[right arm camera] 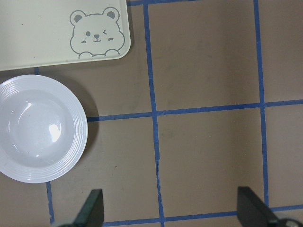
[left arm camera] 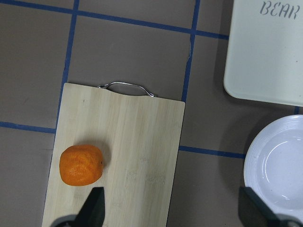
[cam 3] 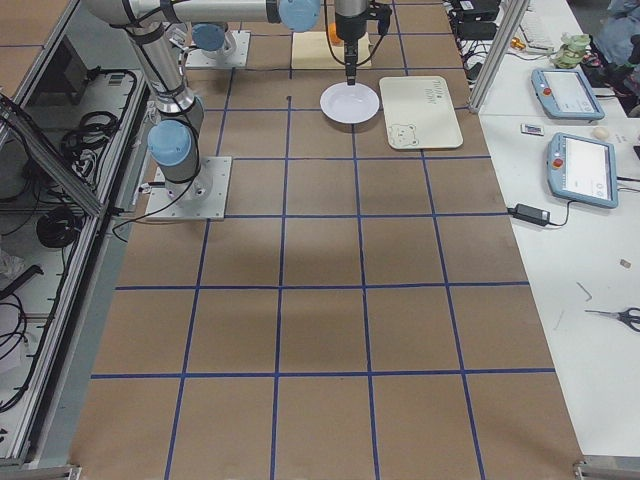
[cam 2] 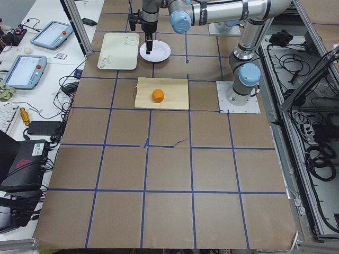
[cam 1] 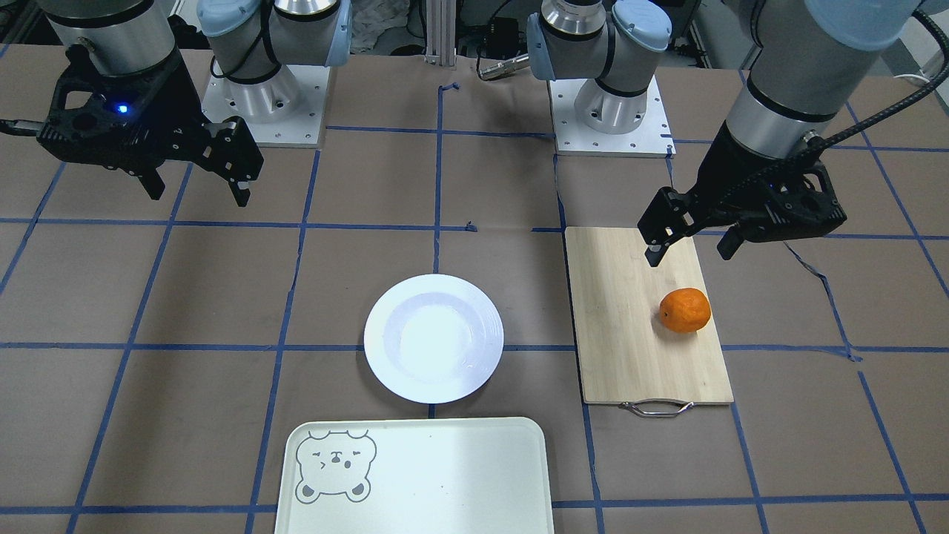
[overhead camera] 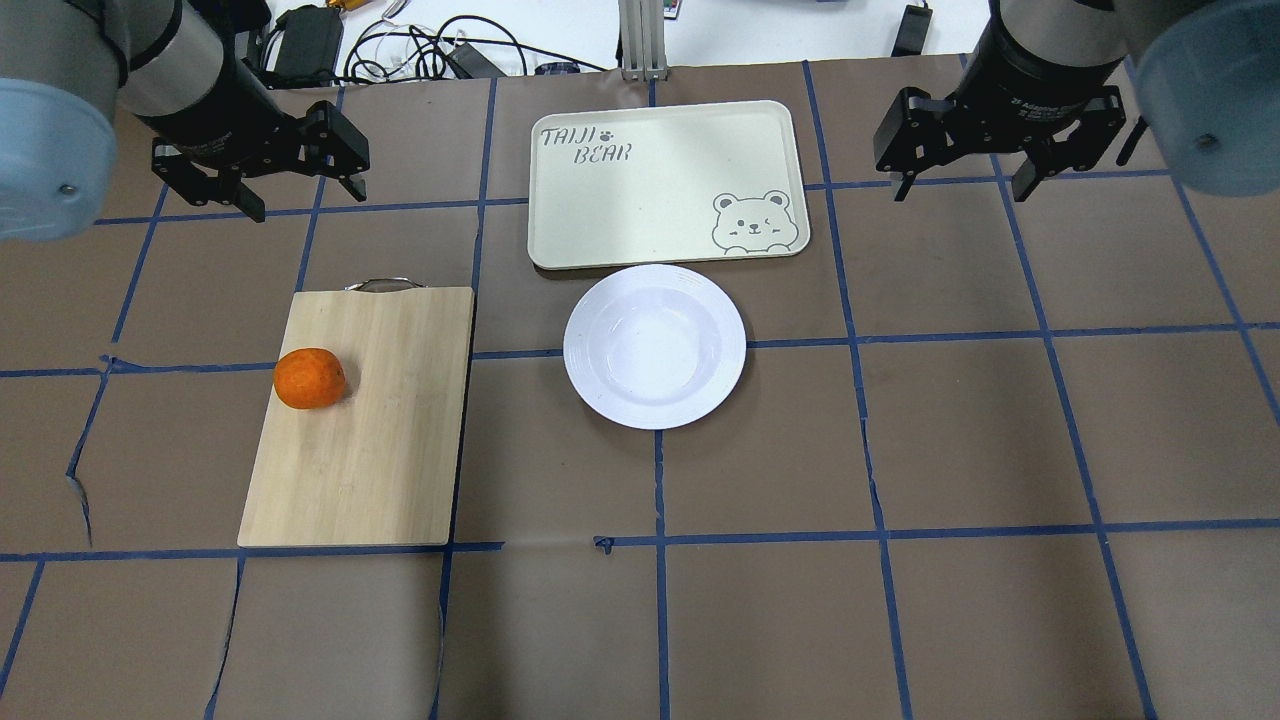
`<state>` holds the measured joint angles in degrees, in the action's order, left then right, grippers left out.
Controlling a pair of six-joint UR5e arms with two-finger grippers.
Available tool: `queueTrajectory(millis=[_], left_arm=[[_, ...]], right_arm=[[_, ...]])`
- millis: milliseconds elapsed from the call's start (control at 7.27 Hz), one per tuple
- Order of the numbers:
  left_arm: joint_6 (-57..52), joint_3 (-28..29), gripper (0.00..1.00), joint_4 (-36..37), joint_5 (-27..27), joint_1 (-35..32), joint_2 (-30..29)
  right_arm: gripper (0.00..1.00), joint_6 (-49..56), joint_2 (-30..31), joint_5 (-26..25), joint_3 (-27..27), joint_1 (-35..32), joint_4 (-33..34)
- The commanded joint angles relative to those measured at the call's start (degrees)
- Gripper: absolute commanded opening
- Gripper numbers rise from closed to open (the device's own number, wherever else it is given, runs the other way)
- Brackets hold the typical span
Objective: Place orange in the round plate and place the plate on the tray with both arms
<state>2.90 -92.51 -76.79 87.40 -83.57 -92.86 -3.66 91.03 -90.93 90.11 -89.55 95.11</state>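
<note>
On brown table [overhead camera: 980, 440], blue tape grid [overhead camera: 860, 340], cutting board [overhead camera: 370, 430]

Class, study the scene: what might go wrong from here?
1. The orange lies loose near the board edge; an off-centre pinch by the left gripper may roll it off.
2. The plate sits flat, close to the tray; gripping its low rim could slip or nudge the tray.

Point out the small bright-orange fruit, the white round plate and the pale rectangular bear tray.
Small bright-orange fruit [overhead camera: 310, 378], overhead view, skin centre.
White round plate [overhead camera: 655, 346], overhead view, bare well.
Pale rectangular bear tray [overhead camera: 665, 185], overhead view, bare middle.
</note>
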Motion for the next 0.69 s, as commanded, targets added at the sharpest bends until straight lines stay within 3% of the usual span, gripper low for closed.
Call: queueTrajectory(millis=[0,138,550], left_arm=[[0.0,-0.1,1.00,-0.1,0.0,-0.3,0.1],[0.0,-0.1,1.00,-0.1,0.0,-0.3,0.2],[0.0,-0.3,1.00,-0.2,0.0,-0.3,0.3]], right_arm=[[1.00,0.0,0.3,-0.1,0.4,0.0,-1.5],[1.00,0.2,-0.4,0.1,0.4,0.4,-5.3],[1.00,0.3,-0.5,0.0,-0.5,0.3,-5.1]])
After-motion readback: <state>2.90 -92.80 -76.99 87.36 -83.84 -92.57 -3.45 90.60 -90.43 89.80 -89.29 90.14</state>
